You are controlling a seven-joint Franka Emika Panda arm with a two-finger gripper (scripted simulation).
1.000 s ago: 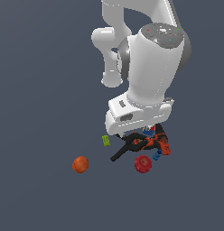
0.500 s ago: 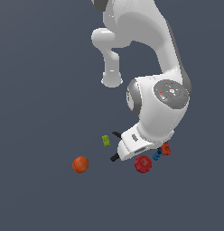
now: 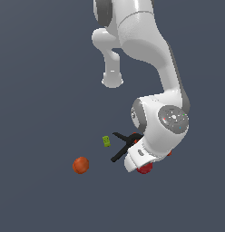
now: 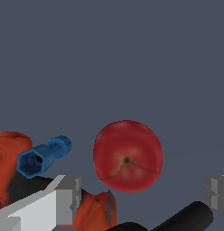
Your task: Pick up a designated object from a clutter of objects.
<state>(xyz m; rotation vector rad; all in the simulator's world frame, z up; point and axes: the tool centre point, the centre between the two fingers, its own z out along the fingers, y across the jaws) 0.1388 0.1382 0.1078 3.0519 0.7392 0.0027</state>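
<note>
1. Since a second ago I've dropped from well above the pile to right down on it; in the exterior view my wrist now hides most of the clutter.
2. My gripper (image 4: pixel 140 194) is spread wide: one finger (image 4: pixel 68 198) and the other at the opposite frame edge, nothing held.
3. The designated object, the dark red apple (image 4: pixel 128 156), sits just ahead of my fingertips, roughly centred in the gap, dimple facing my camera. In the exterior view only a sliver of it (image 3: pixel 144 169) peeks out under my hand.
4. Close beside my one finger: blue piece (image 4: pixel 41 155) and orange-red drill (image 4: pixel 93 208). Black clamp (image 3: pixel 123 146) handle runs under my palm.
5. Orange ball (image 3: pixel 80 165) and green block (image 3: pixel 106 141) lie well apart from me, not a concern.
6. Meaning: approach looks about done, alignment good. Next I'd judge: advance a bit so the fingers straddle the apple, then close. Risk: nudging the drill or clamp.
</note>
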